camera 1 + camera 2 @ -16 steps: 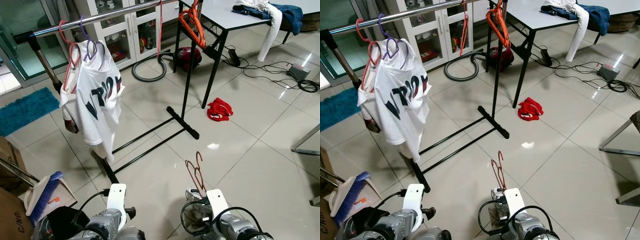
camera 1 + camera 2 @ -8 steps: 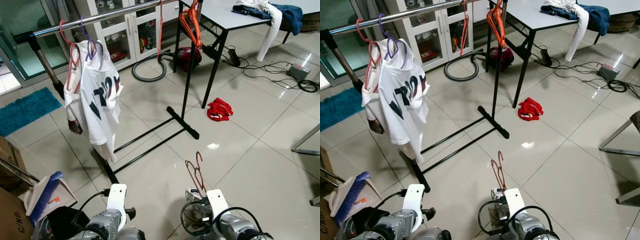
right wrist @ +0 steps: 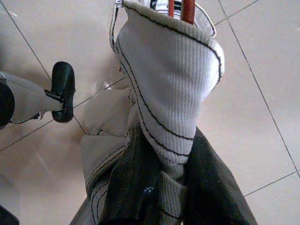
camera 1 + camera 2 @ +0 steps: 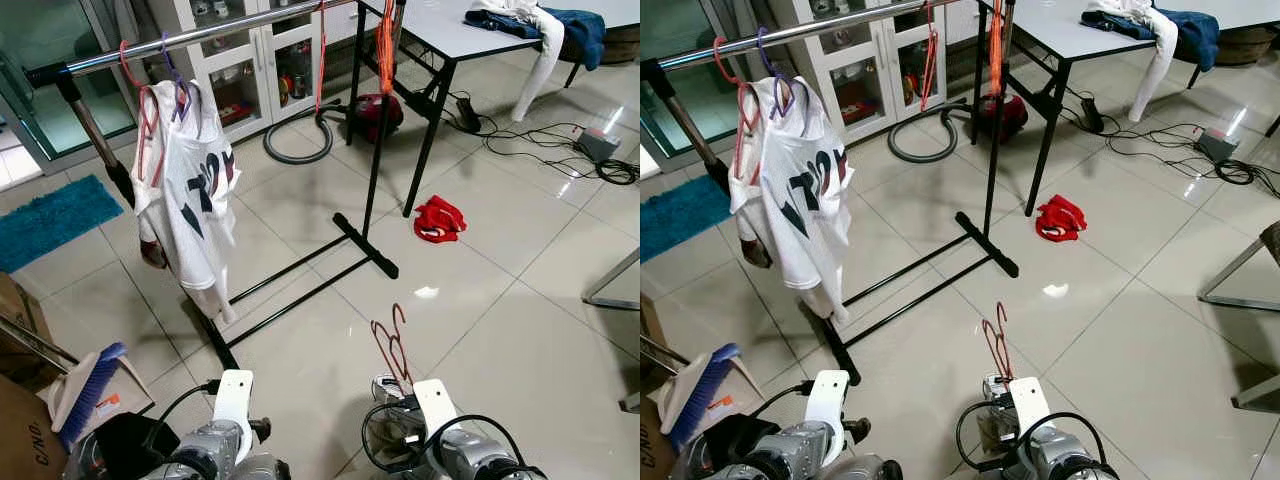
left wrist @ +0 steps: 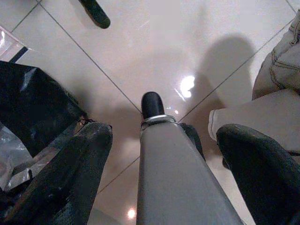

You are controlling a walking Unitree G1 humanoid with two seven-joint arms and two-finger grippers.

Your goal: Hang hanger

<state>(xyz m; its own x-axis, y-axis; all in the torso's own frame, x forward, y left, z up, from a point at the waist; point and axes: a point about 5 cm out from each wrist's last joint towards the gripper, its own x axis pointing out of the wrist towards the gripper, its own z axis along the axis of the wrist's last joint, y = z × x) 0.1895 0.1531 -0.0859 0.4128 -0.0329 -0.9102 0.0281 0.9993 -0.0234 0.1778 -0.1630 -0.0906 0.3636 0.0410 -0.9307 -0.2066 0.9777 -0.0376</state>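
A dark red hanger (image 4: 391, 341) sticks up from my right gripper (image 4: 393, 386), low at the front of the left eye view. In the right wrist view a grey ribbed garment collar (image 3: 173, 89) hangs on that hanger, and the gripper is shut on it. The clothes rack's silver rail (image 4: 200, 35) crosses the upper left, well ahead of both arms. A white printed shirt (image 4: 190, 210) hangs from it on pink and purple hangers, with orange hangers (image 4: 385, 45) and a red hanger (image 4: 320, 50) further along. My left gripper (image 5: 164, 133) hangs open over the floor tiles.
The rack's black base bars (image 4: 300, 285) lie on the floor between me and the rail. A red vacuum (image 4: 375, 110), a red cloth (image 4: 438, 218), cables (image 4: 560, 150) and a table (image 4: 450, 35) stand to the right. A brush (image 4: 90, 385) and cardboard box (image 4: 20, 420) sit at my left.
The white shirt has swung and turned more edge-on on the rail, and the orange hangers have turned edge-on too. Both arms have stayed where they were.
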